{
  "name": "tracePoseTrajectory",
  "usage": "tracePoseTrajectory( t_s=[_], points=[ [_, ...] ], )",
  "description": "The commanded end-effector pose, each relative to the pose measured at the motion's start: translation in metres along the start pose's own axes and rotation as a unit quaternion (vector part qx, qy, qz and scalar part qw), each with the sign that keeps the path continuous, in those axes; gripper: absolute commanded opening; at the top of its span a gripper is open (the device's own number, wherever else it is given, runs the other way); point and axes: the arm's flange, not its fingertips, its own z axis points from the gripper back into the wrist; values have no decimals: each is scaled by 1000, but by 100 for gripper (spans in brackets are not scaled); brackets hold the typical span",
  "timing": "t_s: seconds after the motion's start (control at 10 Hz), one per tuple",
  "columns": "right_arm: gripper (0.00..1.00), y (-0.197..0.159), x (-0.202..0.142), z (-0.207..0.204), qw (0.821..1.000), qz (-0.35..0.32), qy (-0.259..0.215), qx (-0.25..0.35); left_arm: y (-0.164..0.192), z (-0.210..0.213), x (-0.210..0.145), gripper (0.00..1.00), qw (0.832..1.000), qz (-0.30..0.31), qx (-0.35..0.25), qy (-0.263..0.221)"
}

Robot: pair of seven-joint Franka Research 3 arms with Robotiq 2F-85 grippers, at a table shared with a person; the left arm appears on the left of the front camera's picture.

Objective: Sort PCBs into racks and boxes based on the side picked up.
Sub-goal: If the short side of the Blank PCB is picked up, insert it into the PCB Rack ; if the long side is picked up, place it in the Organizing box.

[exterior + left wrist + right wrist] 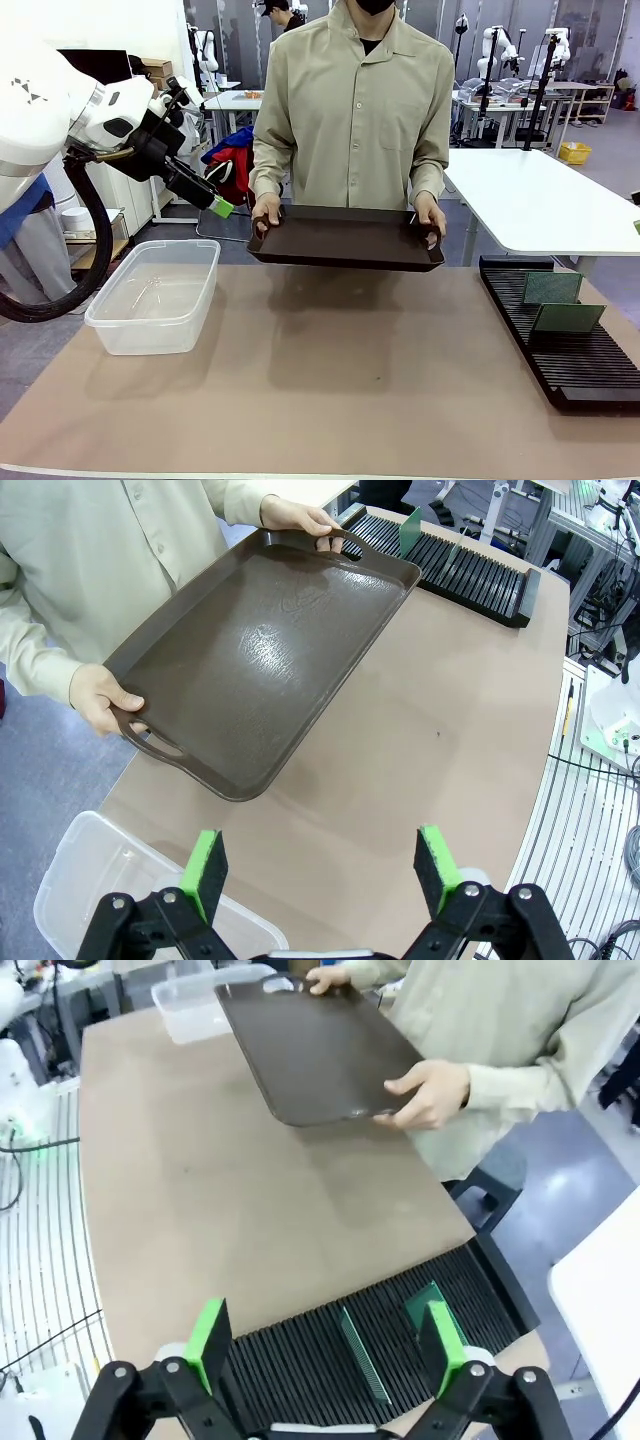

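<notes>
The left gripper (318, 875) hangs with its green pads (205, 870) spread wide and nothing between them. From the front, the left arm (60, 110) is raised at the table's left edge, its wrist bent so the gripper (222, 207) points out and down toward the middle, above and just behind the box (155, 295). In its wrist view the box's rim (70, 880) sits just under the fingers at lower left.

The right gripper (325, 1345) is also spread open and empty, hovering straight over the rack (400, 1335). Looking down along its fingers, two PCBs stand on edge in the slots: one (363, 1355) between the pads, seen almost edge-on, the other (422, 1305) close to the right-hand pad (440, 1345).

From the front, the rack (560, 335) lies along the table's right side, and both PCBs stand tilted in its far half, one (552, 288) behind the other (568, 318), well apart from the left gripper.

The person stands at the far side holding a dark tray (345, 240) by its handles, one hand (265, 213) at each end, the other (431, 215) gripping the right handle. The tray is lifted off the table (330, 380), tipped a little toward the robot, and looks bare inside. It sits between the box and the rack.
</notes>
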Motion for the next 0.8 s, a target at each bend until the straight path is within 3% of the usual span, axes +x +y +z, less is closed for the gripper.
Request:
tracePoseTrajectory(
  t_s=[0.0,0.4,0.7],
  points=[
    [100,-2,-1,-6,1000,0,12,7,0,-1,-2,100,1000,-2,-2,2],
    [100,-2,-1,-6,1000,0,12,7,0,-1,-2,100,1000,-2,-2,2],
    [100,-12,1,12,999,-12,-19,-22,0,-1,-2,100,1000,-2,-2,2]
  ],
)
